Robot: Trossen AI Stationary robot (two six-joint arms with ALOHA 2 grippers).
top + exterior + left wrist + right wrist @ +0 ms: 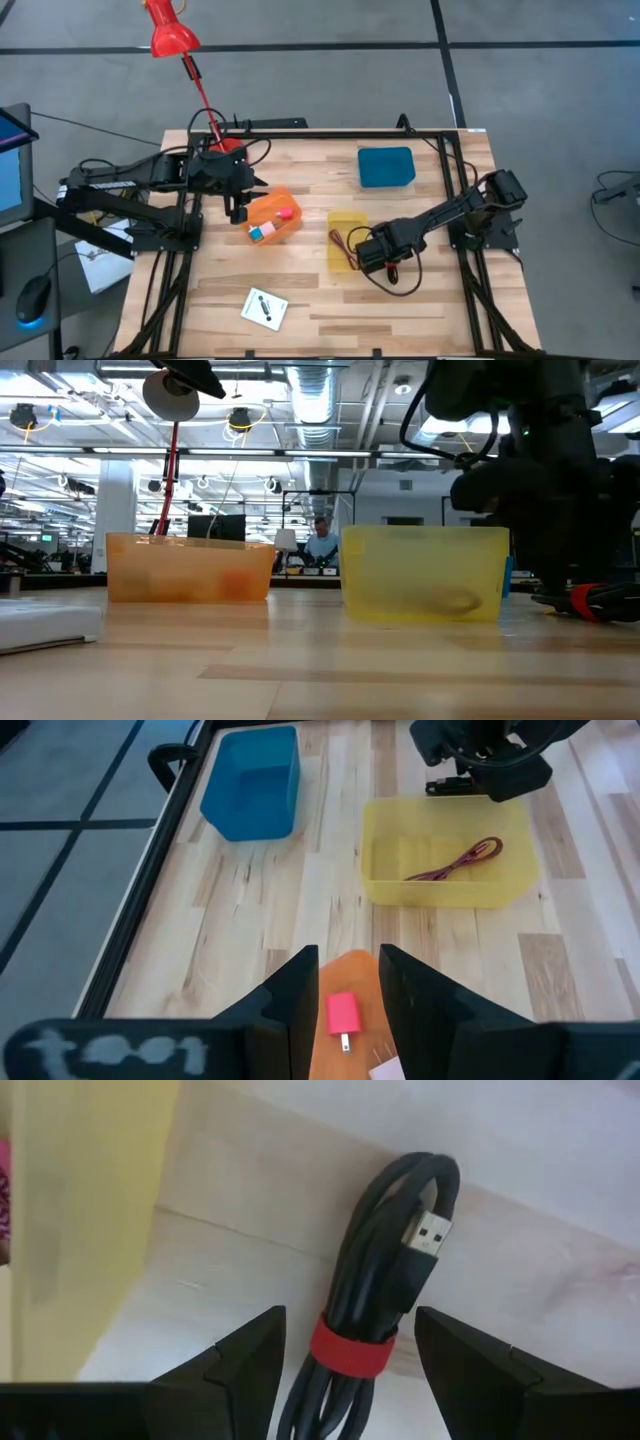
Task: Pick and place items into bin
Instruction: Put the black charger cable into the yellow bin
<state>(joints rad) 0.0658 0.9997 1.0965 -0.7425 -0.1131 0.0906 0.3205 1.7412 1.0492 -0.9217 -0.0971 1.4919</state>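
The right gripper [345, 1370], jaws partly open, hangs directly over the coiled black cable [385, 1290] lying between its fingers beside the yellow bin [346, 240]; light and floppy, the cable is probably best pinched at its red band [352, 1348].

High cam looks straight down on the whole table [330, 300]. Low cam sits at tabletop level, facing across at the orange bin [188, 568] and yellow bin [424, 575], room behind. Left wrist looks forward over yellow and blue bin [252, 782]. Right wrist sits very close on a bundled black USB cable [385, 1295], probably beside the yellow bin
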